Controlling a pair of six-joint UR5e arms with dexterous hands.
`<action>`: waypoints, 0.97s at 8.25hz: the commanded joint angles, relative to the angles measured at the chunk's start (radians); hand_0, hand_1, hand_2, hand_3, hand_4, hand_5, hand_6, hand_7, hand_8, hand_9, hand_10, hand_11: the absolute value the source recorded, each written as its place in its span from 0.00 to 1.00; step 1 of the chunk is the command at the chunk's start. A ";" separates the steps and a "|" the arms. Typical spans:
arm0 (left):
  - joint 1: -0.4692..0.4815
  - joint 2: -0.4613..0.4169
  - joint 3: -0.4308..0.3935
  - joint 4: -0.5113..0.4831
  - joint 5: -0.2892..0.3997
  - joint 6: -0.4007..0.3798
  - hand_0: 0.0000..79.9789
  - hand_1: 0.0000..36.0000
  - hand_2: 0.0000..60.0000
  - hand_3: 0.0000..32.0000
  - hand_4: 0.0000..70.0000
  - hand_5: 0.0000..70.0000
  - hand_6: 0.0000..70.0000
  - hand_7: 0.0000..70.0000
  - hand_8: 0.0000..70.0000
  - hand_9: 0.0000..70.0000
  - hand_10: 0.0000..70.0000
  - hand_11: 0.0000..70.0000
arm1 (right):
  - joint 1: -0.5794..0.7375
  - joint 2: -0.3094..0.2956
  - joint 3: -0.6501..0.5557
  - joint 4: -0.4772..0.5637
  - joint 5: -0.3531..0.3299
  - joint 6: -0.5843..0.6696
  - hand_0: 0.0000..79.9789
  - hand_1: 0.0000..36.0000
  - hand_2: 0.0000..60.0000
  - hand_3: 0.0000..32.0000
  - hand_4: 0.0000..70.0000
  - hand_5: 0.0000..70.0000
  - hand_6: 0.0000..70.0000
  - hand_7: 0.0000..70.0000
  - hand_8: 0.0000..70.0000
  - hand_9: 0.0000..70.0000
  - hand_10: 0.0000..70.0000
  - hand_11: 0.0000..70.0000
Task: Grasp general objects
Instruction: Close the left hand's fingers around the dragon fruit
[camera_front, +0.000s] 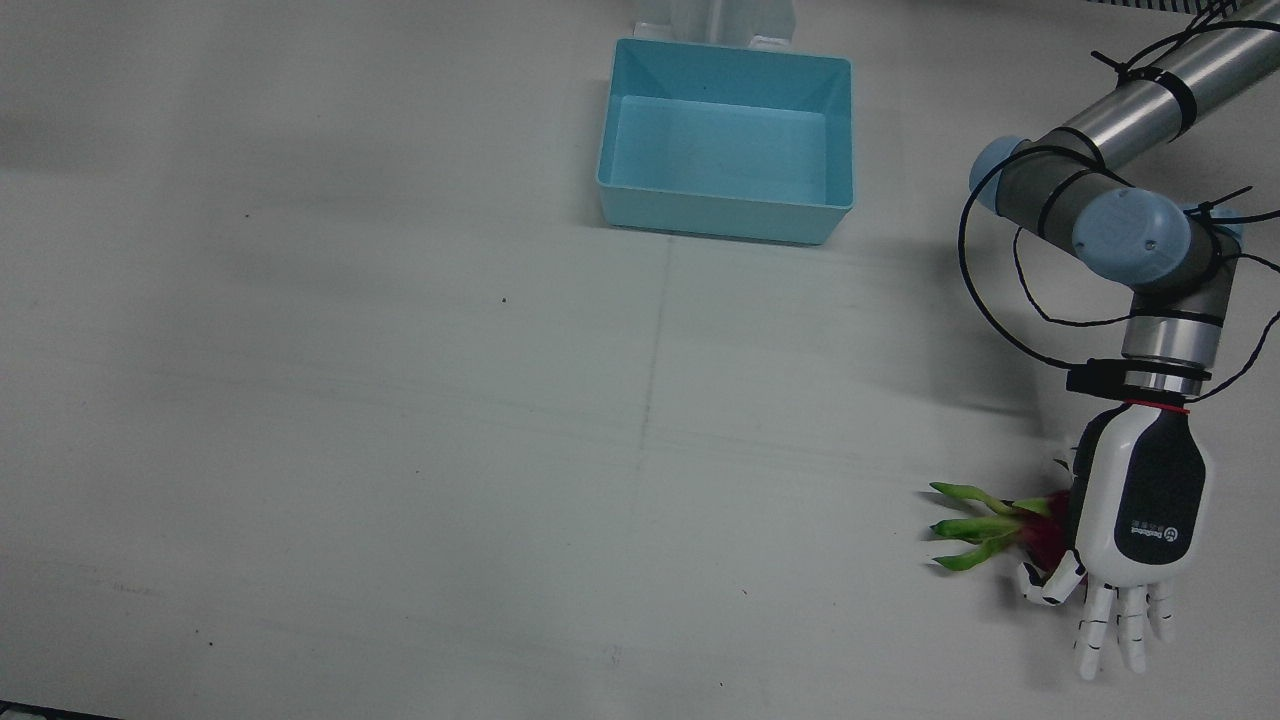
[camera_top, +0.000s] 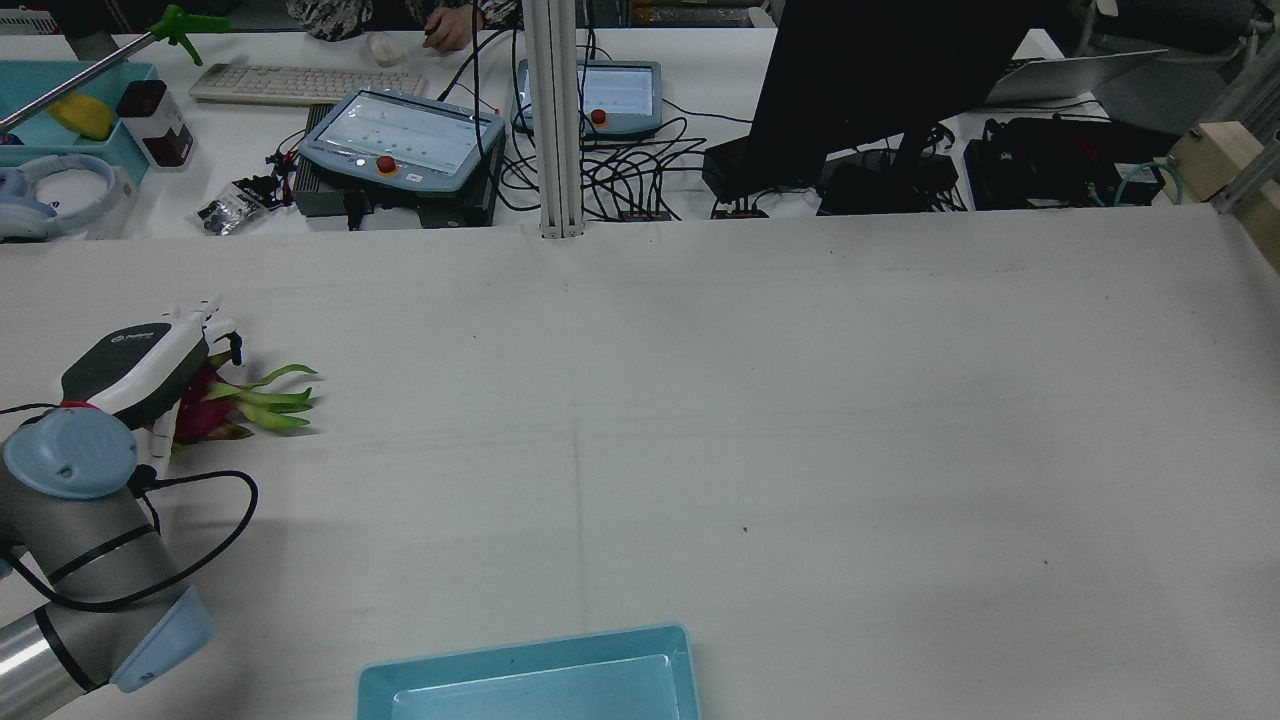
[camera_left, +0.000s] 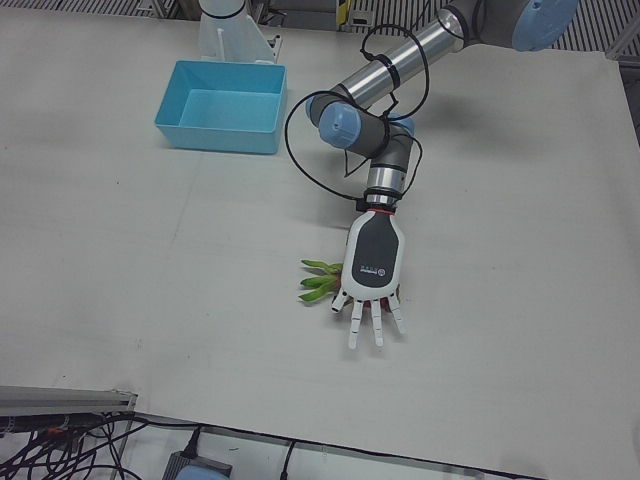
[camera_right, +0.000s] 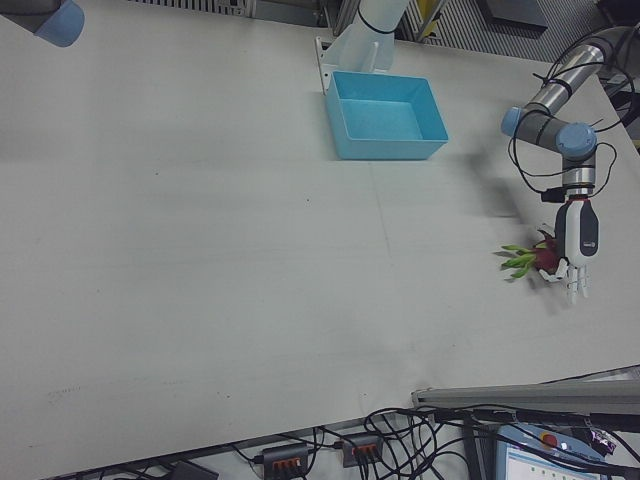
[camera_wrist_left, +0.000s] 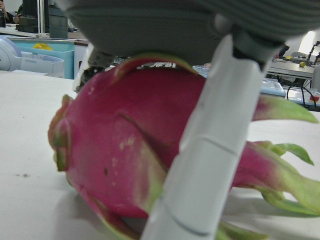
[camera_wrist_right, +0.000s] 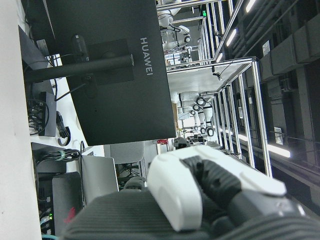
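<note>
A pink dragon fruit with green leaf tips lies on the white table near the robot's left side, also seen as the fruit from the rear and close up in the left hand view. My left hand is down at table level right beside it, with its long fingers stretched out flat past the fruit and one short finger curved down across the fruit's side. The hand is open and its grasp has not closed. My right hand shows only partly in its own view, raised high off the table.
A light blue bin stands at the table's middle near the arm pedestals, well away from the fruit. Beyond the table's far edge in the rear view are tablets, cables and a black monitor.
</note>
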 joint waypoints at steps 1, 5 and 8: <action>0.002 0.007 0.011 -0.008 -0.001 0.001 1.00 0.94 0.00 1.00 0.00 0.93 0.00 0.08 0.11 0.00 0.00 0.00 | 0.000 0.000 0.000 0.000 0.000 0.000 0.00 0.00 0.00 0.00 0.00 0.00 0.00 0.00 0.00 0.00 0.00 0.00; 0.002 0.027 0.012 -0.031 -0.008 0.001 1.00 0.85 0.00 1.00 0.00 1.00 0.00 0.18 0.16 0.02 0.00 0.02 | 0.000 0.000 0.000 0.000 0.000 0.000 0.00 0.00 0.00 0.00 0.00 0.00 0.00 0.00 0.00 0.00 0.00 0.00; 0.002 0.029 0.012 -0.030 -0.011 0.001 1.00 0.74 0.06 0.43 0.12 1.00 0.25 0.65 0.33 0.26 0.26 0.41 | 0.000 0.000 0.000 0.000 0.000 0.000 0.00 0.00 0.00 0.00 0.00 0.00 0.00 0.00 0.00 0.00 0.00 0.00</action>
